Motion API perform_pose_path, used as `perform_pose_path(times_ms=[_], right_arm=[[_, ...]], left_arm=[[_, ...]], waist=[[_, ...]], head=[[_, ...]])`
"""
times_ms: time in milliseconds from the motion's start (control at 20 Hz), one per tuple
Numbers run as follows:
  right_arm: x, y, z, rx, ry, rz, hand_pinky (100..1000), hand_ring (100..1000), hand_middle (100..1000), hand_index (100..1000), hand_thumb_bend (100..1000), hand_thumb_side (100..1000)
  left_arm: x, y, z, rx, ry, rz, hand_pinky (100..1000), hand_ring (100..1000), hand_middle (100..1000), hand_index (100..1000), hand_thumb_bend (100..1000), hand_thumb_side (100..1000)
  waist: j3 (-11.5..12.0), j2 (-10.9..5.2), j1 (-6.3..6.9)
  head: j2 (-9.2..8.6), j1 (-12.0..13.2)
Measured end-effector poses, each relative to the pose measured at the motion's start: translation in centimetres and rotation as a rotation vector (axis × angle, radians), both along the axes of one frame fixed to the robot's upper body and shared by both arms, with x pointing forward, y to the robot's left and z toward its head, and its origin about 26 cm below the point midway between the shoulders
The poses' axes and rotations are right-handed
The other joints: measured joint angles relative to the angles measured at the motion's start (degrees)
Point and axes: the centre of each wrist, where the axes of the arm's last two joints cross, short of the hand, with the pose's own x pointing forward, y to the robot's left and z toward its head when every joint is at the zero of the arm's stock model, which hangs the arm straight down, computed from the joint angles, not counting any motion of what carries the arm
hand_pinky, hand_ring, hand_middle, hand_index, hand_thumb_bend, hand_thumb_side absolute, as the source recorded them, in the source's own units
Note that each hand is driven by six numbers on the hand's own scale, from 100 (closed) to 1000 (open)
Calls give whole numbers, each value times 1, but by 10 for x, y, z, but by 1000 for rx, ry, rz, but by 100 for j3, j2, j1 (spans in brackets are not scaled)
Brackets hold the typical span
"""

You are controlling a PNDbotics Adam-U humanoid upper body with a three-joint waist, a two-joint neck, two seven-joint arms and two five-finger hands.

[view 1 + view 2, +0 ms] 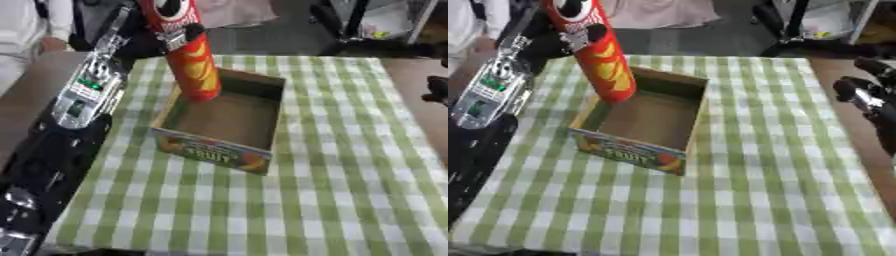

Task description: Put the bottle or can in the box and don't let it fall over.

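The left hand (149, 30) reaches in from the lower left with its dark fingers wrapped round the upper part of a tall red can (194, 60), a crisp tube with yellow markings on its side. The can is held tilted, its top leaning toward the far left and its lower end dipping just inside the far left corner of the box (229, 116). Whether the can's base touches the box floor cannot be told; it sits low in that corner. The left forearm (83, 95), silver and black with a small green light, runs down the left side of the view past the tabletop's edge.

The box is an open cardboard tray with brown inner walls and a colourful printed front panel facing the camera. It lies slightly askew on the green and white checked cloth (772, 165) that covers the tabletop, toward the far left part of it. Nothing else shows inside the box.

The right hand (868, 97) shows at the right edge, well apart from the box, off the cloth's side. It is dark and partly cut off, so I cannot tell how its fingers stand.
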Motion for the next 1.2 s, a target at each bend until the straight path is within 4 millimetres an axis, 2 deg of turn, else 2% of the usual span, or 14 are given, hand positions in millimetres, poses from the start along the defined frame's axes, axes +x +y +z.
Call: perform_pose_path(times_ms=[250,600,650,700,800,850,950,1000,1100,1200], right_arm=[[1,1,2,1,-5,5,660,821,905,826,717,270],[2,5,4,8,-15,12,660,821,905,826,716,272],[2,5,4,8,-16,12,660,821,906,826,716,272],[2,5,4,9,-16,13,660,821,906,826,716,272],[2,5,5,9,-17,13,660,821,905,826,715,273],[2,5,5,9,-18,14,660,820,905,825,712,274],[2,5,5,9,-19,14,660,820,904,824,705,275],[2,5,5,10,-19,14,659,820,904,824,707,275],[2,5,5,10,-19,14,659,820,904,824,709,276],[2,5,5,11,-19,14,659,820,904,823,710,278]], left_arm=[[4,-3,-10,-2,25,7,378,316,364,406,539,100],[8,-5,-26,10,64,14,485,363,401,430,587,100],[9,-5,-28,12,70,15,530,400,438,444,615,100],[9,-5,-30,14,74,15,534,404,442,446,618,100],[10,-5,-34,19,81,13,571,467,497,488,658,100],[11,-4,-36,23,84,12,622,525,549,516,710,100],[11,-3,-40,33,92,8,713,597,603,562,753,111],[11,-3,-41,40,95,5,729,613,616,588,766,120],[12,-2,-43,56,100,-1,777,721,662,683,821,158],[11,-1,-45,74,102,-8,789,745,683,711,837,170]], waist=[[-12,30,-8],[-44,66,-27],[-45,74,-27],[-47,79,-27],[-48,81,-27],[-48,81,-27],[-48,81,-27],[-48,81,-27],[-46,81,-27],[-42,81,-27]], head=[[-16,1],[-64,19],[-65,19],[-66,18],[-66,11],[-66,4],[-66,-2],[-66,-4],[-66,-8],[-67,-15]])
